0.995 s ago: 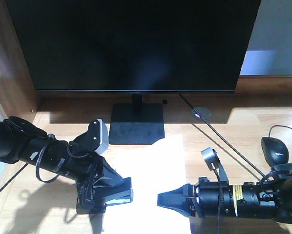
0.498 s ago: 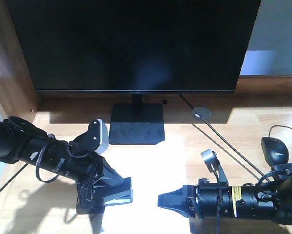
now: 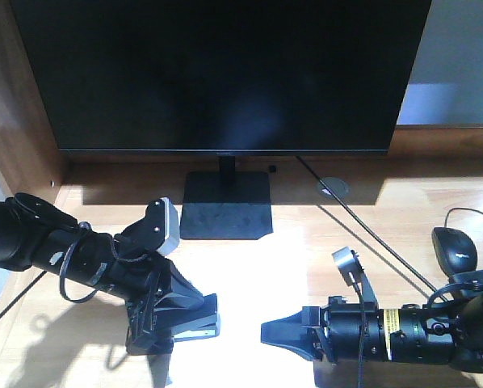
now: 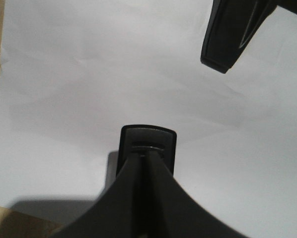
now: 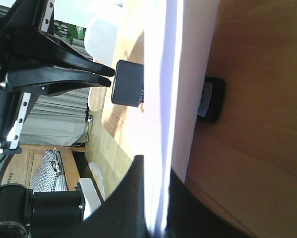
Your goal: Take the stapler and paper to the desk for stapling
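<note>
The black stapler (image 3: 203, 326) is clamped in my left gripper (image 3: 185, 311), low over the left part of the white paper (image 3: 254, 263) on the light wood desk (image 3: 387, 218). In the left wrist view the stapler's blunt end (image 4: 148, 141) juts out past my shut left gripper (image 4: 147, 157) above the paper (image 4: 89, 74). My right gripper (image 3: 266, 331) is shut on the paper's right edge. The right wrist view shows the paper (image 5: 161, 89) edge-on between the fingers of my right gripper (image 5: 156, 166), and the stapler (image 5: 127, 82) beside it. Whether the paper sits inside the stapler's mouth I cannot tell.
A large black monitor (image 3: 225, 73) on a square stand (image 3: 225, 214) fills the back of the desk. A black mouse (image 3: 455, 249) lies at the right, and a cable (image 3: 363, 226) runs diagonally from a round grommet (image 3: 333, 187). A dark wood side panel (image 3: 15, 121) closes the left.
</note>
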`<state>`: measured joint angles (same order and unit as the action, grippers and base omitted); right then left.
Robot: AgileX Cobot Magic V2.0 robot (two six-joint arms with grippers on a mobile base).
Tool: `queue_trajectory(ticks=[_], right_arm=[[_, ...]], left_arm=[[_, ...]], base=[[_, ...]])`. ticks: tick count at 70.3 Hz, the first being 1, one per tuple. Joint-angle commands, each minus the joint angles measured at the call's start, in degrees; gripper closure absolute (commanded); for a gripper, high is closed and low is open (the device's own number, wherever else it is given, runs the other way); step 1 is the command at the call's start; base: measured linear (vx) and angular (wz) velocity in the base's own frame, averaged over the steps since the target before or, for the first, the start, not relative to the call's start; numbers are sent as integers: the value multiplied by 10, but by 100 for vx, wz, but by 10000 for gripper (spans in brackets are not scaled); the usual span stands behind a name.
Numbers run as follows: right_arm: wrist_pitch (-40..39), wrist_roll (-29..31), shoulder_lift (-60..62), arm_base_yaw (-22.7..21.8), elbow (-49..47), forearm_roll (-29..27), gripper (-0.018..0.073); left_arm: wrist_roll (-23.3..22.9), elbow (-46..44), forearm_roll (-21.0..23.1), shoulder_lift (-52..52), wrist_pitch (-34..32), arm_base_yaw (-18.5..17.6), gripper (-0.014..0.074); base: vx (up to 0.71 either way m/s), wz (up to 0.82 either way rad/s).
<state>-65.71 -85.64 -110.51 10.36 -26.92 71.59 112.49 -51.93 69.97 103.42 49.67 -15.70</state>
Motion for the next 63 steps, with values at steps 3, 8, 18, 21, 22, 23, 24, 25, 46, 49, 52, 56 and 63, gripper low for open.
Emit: queue_trajectory(ticks=[3,8,18,21,22,23,24,25,46,49,52,56,63], right_arm=[[-42,7,19,1,-9,-8,562],[-43,7,19,1,-9,-8,562],[-45,7,19,1,-9,-8,562],[-45,7,19,1,-9,-8,562],[-45,7,19,1,-9,-8,562],[-45,7,19,1,-9,-8,562],[-45,7,19,1,-9,-8,562],[-45,7,19,1,-9,-8,562],[-45,7,19,1,-9,-8,562],[-45,7,19,1,-9,-8,562],[-45,7,19,1,-9,-8,562],[-45,7,19,1,-9,-8,562],[-45,7,19,1,-9,-8,562]], left_arm=[[-5,-14,26,-22,22,-2,603],[-5,-14,28,-22,22,-2,603],[-4,-14,50,-22,22,-2,603],[-1,-14,52,-20,22,-2,603],[1,-14,52,-19,22,-2,603],[3,-14,52,-18,22,-2,603],[4,-14,51,-17,22,-2,603],[6,-14,50,-16,22,-2,603],[14,-14,41,45,14,-10,603],[14,-14,41,53,12,-12,603],[14,-14,40,62,11,-13,603],[14,-14,40,71,11,-13,603],[14,-14,31,80,8,-13,603]], base=[[0,0],[0,0],[0,0],[0,0],[0,0],[0,0],[0,0],[0,0],[0,0],[0,0],[0,0],[0,0],[0,0]])
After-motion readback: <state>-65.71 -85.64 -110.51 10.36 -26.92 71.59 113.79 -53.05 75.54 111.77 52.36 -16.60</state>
